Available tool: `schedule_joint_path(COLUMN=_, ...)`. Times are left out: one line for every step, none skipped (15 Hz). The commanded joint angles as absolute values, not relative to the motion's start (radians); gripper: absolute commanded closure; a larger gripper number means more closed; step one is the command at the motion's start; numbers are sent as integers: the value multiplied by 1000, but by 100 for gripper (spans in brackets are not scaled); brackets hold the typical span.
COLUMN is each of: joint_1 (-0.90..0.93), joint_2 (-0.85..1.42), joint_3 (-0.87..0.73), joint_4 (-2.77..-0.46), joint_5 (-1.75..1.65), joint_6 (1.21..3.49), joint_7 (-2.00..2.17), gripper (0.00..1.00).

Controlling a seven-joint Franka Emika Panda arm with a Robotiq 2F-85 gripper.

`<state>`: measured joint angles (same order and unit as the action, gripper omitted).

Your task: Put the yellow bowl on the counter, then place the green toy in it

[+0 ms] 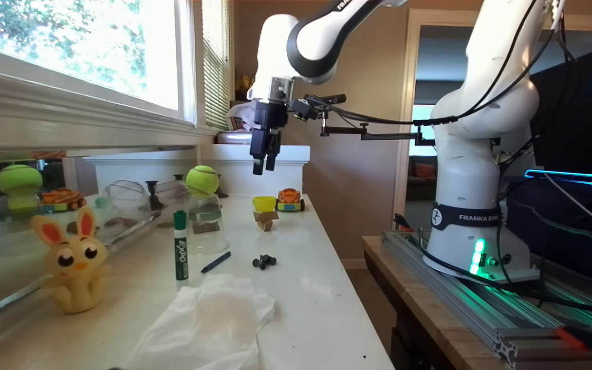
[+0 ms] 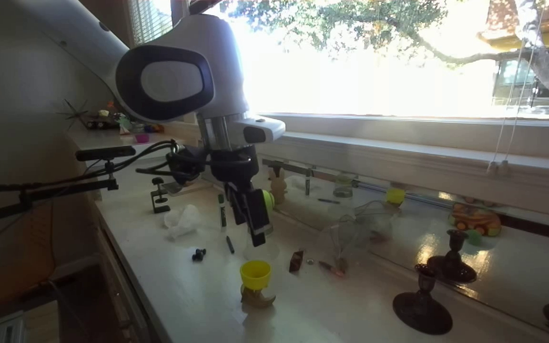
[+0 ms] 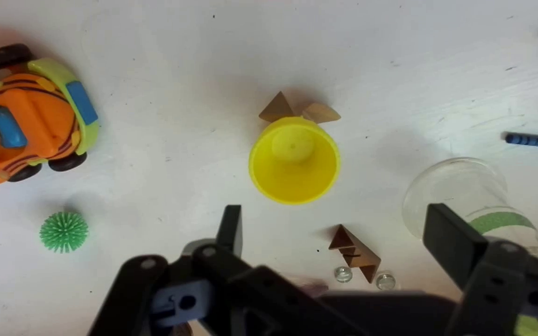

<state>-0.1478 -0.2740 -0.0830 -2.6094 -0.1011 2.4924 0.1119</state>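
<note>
Perched on a small wooden block point(image 1: 264, 220), the yellow bowl point(image 1: 264, 203) is held up off the white counter point(image 1: 321, 298). From above, the bowl point(image 3: 294, 163) looks empty, with bits of the wooden block point(image 3: 277, 108) poking out past its rim. The green toy, a spiky ball point(image 3: 64, 232), lies on the counter at the left in the wrist view. My gripper point(image 1: 264, 165) hangs above the counter, over the bowl's area in height and apart from it. In the wrist view the gripper point(image 3: 335, 211) is open, fingers wide apart, nothing between them.
An orange toy car point(image 3: 31, 123) stands beyond the bowl. A tennis ball point(image 1: 202, 181) tops an upturned clear glass point(image 1: 207, 226). Also there: a green marker point(image 1: 180, 246), blue crayon point(image 1: 216, 262), brown folded piece point(image 3: 355, 254), candlestick point(image 2: 423, 300) and rabbit figure point(image 1: 76, 262).
</note>
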Motion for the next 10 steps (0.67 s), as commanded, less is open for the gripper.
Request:
schedule_joint_path(joint_1=-177, joint_2=-250, joint_3=-88, joint_4=-2626, joint_5=-143, joint_6=2520, joint_7=119, gripper=0)
schedule_joint_path(joint_1=-184, joint_2=-238, joint_3=-93, joint_4=-2629, joint_5=-146, joint_6=2532, joint_7=113, gripper=0)
schedule_joint_path(joint_1=-187, joint_2=-226, joint_3=-102, joint_4=-2630, joint_5=-142, joint_6=2548, joint_7=102, gripper=0)
schedule_joint_path(joint_1=-191, joint_2=-217, joint_3=-107, joint_4=-2630, joint_5=-141, joint_6=2563, joint_7=98, gripper=0)
schedule_joint_path(joint_1=-191, joint_2=-203, joint_3=-115, joint_4=-2626, joint_5=-130, joint_6=2568, joint_7=89, gripper=0)
schedule_joint_path(joint_1=-189, joint_2=-191, joint_3=-122, joint_4=-2625, joint_5=-121, joint_6=2582, joint_7=76, gripper=0)
schedule_joint_path(joint_1=-181, joint_2=-175, joint_3=-131, joint_4=-2620, joint_5=-100, joint_6=2593, joint_7=57, gripper=0)
schedule_joint_path(joint_1=-173, joint_2=-160, joint_3=-138, joint_4=-2616, joint_5=-85, joint_6=2599, joint_7=33, gripper=0)
schedule_joint_path(joint_1=-167, joint_2=-144, joint_3=-142, joint_4=-2612, joint_5=-71, joint_6=2601, joint_7=11, gripper=0)
schedule_joint_path(joint_1=-163, joint_2=-132, joint_3=-143, joint_4=-2608, joint_5=-67, joint_6=2602, joint_7=-4, gripper=0)
